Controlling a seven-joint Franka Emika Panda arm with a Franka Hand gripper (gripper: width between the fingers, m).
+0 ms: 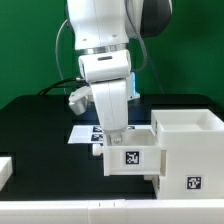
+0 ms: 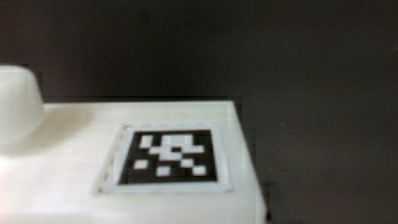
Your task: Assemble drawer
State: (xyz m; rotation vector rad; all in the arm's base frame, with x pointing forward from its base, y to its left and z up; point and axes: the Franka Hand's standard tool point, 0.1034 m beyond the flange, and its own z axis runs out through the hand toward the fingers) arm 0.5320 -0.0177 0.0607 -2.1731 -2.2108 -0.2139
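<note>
The drawer [image 1: 128, 160] is a small white open-top tray with a black-and-white tag on its near side. It juts out over the black table from the larger white box [image 1: 186, 148] on the exterior view's right. My gripper [image 1: 118, 140] reaches straight down into the drawer's top, and its fingers look closed on the drawer's wall. In the wrist view the drawer's tagged white face [image 2: 173, 158] fills the frame's lower left from very close. A rounded white part [image 2: 15, 98] shows beside it. My fingertips are hidden in the wrist view.
The larger box carries its own tag [image 1: 194, 184] on its near face. The marker board [image 1: 86, 132] lies flat behind the arm. A white part [image 1: 5, 168] sits at the exterior view's left edge. A green wall stands behind.
</note>
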